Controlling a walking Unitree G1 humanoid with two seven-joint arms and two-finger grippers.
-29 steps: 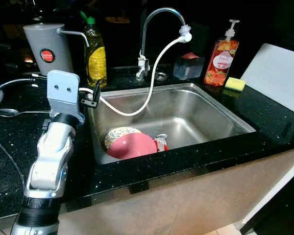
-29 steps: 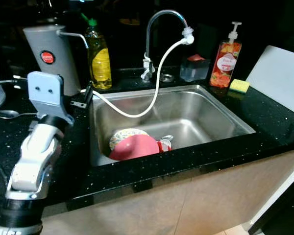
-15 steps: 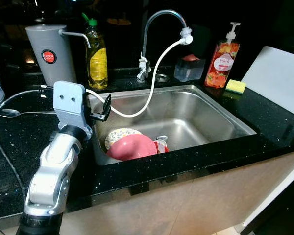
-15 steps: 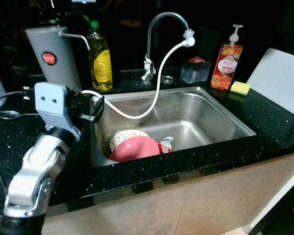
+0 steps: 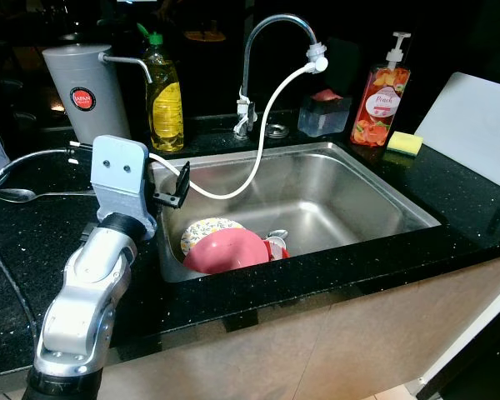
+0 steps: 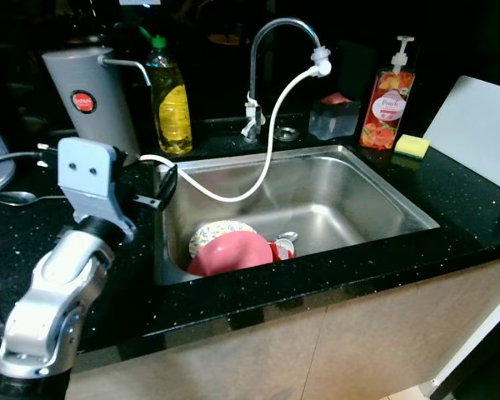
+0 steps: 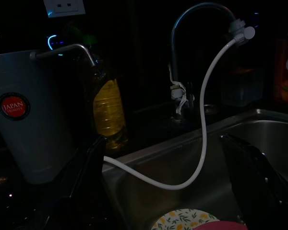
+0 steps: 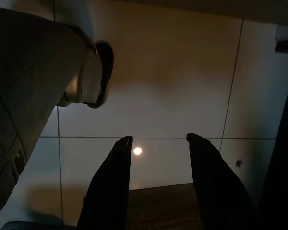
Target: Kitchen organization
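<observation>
Left arm reaches over the black counter (image 5: 33, 250); left gripper (image 5: 177, 185) hangs at the sink's near-left rim, fingers spread apart, holding nothing. Right gripper (image 8: 158, 182) hangs idle, pointing down at a tiled floor (image 8: 173, 86), fingers apart and empty. In the steel sink (image 5: 350, 196), front-left corner: pink bowl (image 5: 225, 250) upside down, leaning on a floral plate (image 5: 204, 228), with a small metal piece (image 5: 275, 237) just beside. A white hose (image 5: 262, 133) runs from the faucet (image 5: 267, 50) tip, loops over the basin and goes toward the left rim. Spoon (image 5: 17, 194) lies on the counter at left. Behind: grey water filter (image 5: 82, 92), yellow oil bottle (image 5: 162, 96), clear container (image 5: 321, 114), orange soap pump bottle (image 5: 379, 96), yellow sponge (image 5: 402, 143), white board (image 5: 475, 125) at far right.
</observation>
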